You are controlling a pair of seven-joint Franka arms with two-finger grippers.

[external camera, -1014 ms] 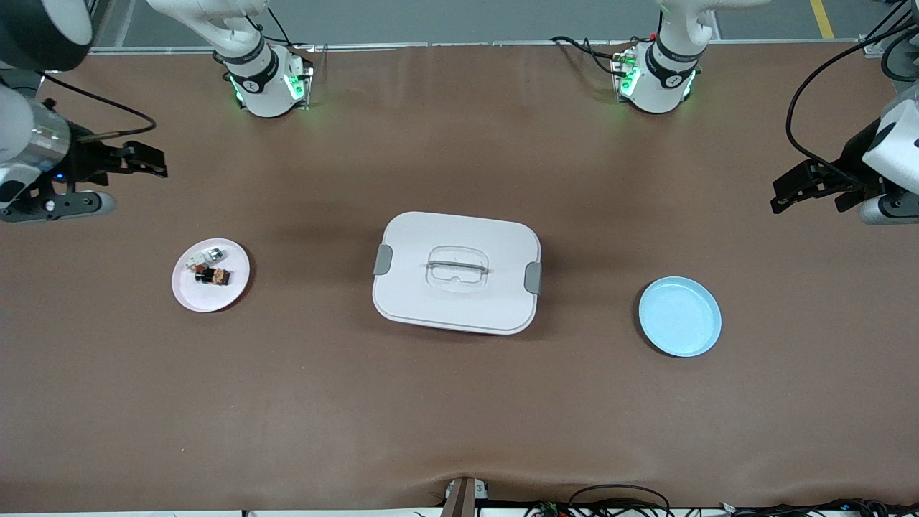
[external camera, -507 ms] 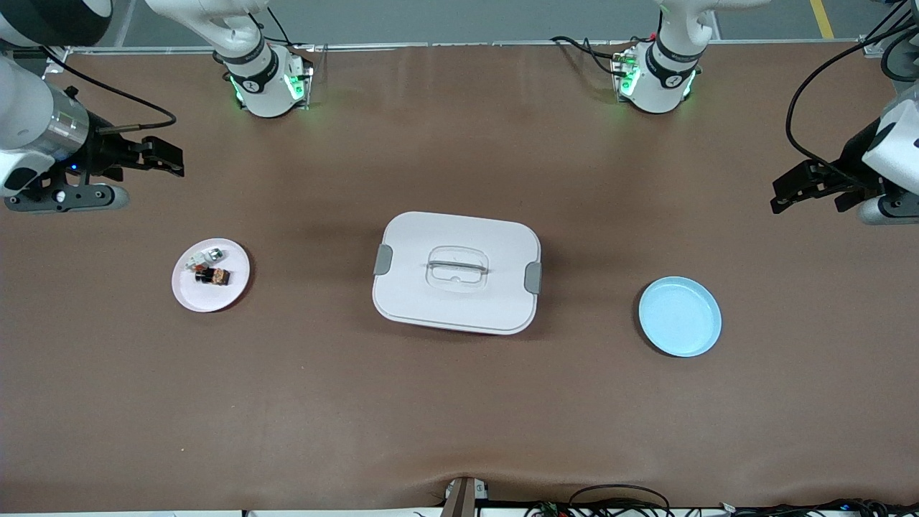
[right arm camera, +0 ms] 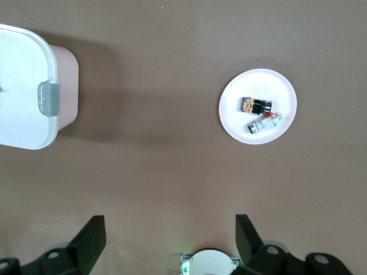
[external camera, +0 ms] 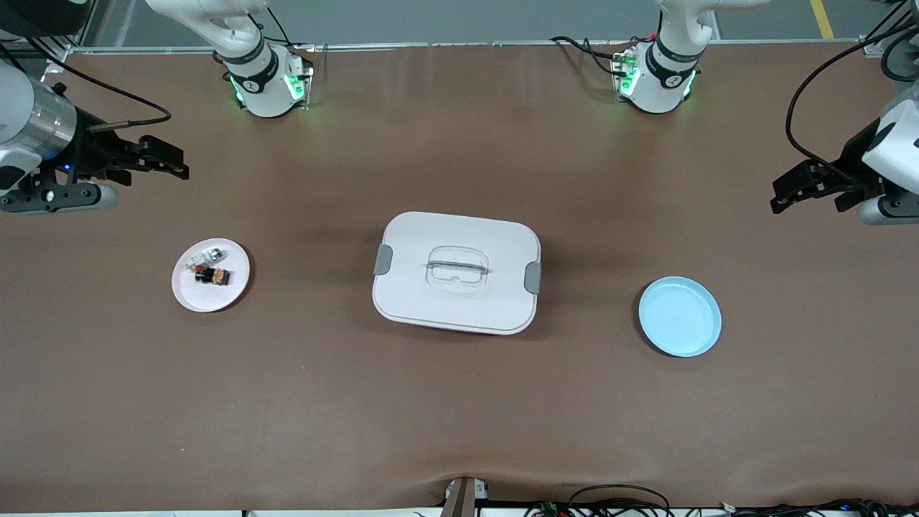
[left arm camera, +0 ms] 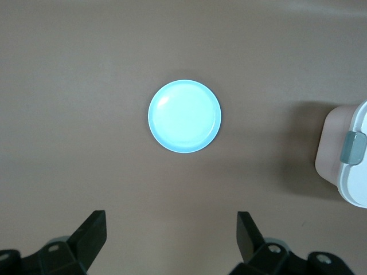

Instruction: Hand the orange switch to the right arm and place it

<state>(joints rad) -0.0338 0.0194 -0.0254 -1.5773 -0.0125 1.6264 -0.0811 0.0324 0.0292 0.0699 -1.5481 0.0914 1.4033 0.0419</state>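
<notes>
The orange switch [external camera: 213, 276], a tiny black box with an orange centre, lies on a small pale pink plate [external camera: 208, 297] toward the right arm's end of the table. It also shows in the right wrist view [right arm camera: 255, 105] on the plate [right arm camera: 252, 83]. A silver-white piece with a red-orange bit [external camera: 209, 255] lies beside it. My right gripper [external camera: 177, 161] is open and empty, up over bare table, apart from the plate; its jaws stand wide in its wrist view [right arm camera: 170, 223]. My left gripper [external camera: 780, 195] waits open and empty over the left arm's end [left arm camera: 172, 216].
A white lidded box [external camera: 456, 301] with grey clips and a top handle stands mid-table; it also shows in both wrist views [left arm camera: 350, 166] [right arm camera: 23, 86]. A light blue plate [external camera: 680, 317] lies toward the left arm's end and shows in the left wrist view [left arm camera: 184, 116].
My right gripper has shifted a little toward the middle of the table. The left arm, the plates and the switch have not moved.
</notes>
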